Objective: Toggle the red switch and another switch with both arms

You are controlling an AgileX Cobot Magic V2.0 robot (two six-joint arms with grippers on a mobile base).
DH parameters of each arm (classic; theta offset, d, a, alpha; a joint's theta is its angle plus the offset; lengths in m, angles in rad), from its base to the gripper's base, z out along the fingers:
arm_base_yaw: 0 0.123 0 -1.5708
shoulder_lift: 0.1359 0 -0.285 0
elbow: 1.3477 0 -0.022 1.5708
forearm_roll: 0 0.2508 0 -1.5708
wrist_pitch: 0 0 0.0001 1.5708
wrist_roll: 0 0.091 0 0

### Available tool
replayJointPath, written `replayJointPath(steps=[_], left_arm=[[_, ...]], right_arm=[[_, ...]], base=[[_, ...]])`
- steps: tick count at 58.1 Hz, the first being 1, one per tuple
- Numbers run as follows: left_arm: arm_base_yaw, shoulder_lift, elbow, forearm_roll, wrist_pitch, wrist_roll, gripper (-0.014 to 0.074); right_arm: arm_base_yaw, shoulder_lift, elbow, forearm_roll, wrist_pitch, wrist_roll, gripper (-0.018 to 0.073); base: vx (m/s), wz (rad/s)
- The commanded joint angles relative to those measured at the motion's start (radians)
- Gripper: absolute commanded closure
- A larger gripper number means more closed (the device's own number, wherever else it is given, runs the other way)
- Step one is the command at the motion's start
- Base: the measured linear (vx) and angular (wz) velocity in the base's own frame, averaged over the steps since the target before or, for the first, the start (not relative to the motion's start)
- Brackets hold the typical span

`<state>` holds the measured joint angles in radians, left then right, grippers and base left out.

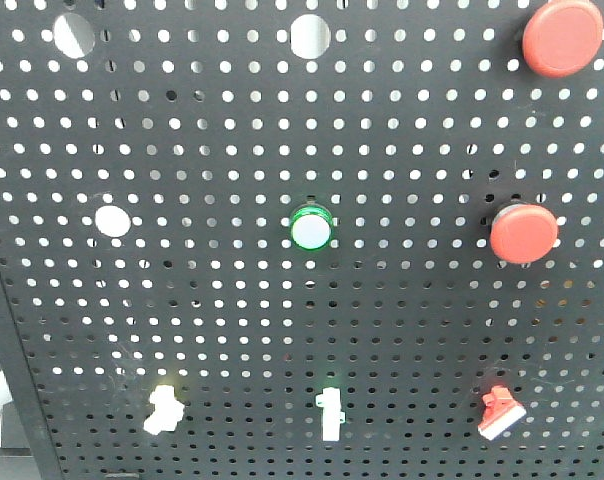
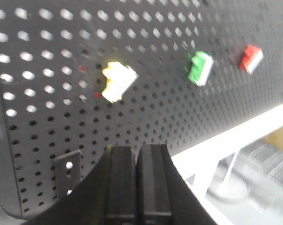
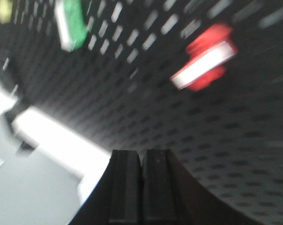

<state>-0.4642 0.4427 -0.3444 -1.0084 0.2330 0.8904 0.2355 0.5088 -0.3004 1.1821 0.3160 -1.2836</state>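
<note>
The red switch point(image 1: 499, 414) with a white lever tip sits at the lower right of the black pegboard point(image 1: 222, 320); it shows blurred in the right wrist view as the red switch point(image 3: 205, 58) and small in the left wrist view as the red switch point(image 2: 251, 59). The other switch point(image 1: 163, 408), pale yellow-white, sits at the lower left and shows as the yellow switch point(image 2: 118, 81). My left gripper point(image 2: 136, 151) is shut and empty, below the yellow switch and apart from it. My right gripper point(image 3: 142, 154) is shut and empty, below the red switch, not touching.
A slim white toggle point(image 1: 330, 414) with a green side point(image 2: 200, 68) stands between the two switches. Two big round red buttons point(image 1: 562, 38) point(image 1: 523, 232) and a green-ringed button point(image 1: 311, 230) are higher on the board. A white frame bar point(image 2: 235, 136) runs below the pegboard.
</note>
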Motion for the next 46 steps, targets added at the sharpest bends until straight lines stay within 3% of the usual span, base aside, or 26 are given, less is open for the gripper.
replayJointPath(steps=[1, 15, 46], left_arm=[[-0.002, 0.006, -0.027, 0.0, -0.03, -0.01, 0.0594], [-0.002, 0.006, -0.027, 0.001, -0.027, -0.008, 0.0594], [-0.002, 0.006, -0.027, 0.001, 0.007, -0.008, 0.0594]], right_arm=[[-0.007, -0.128, 0.019, 0.011, -0.096, 0.02, 0.0566], [-0.007, -0.352, 0.085, 0.011, -0.181, 0.014, 0.0566], [-0.006, -0.368, 0.094, 0.018, -0.172, 0.017, 0.0566]], base=[[0.0, 0.0], [0.0, 0.0], [0.0, 0.0]])
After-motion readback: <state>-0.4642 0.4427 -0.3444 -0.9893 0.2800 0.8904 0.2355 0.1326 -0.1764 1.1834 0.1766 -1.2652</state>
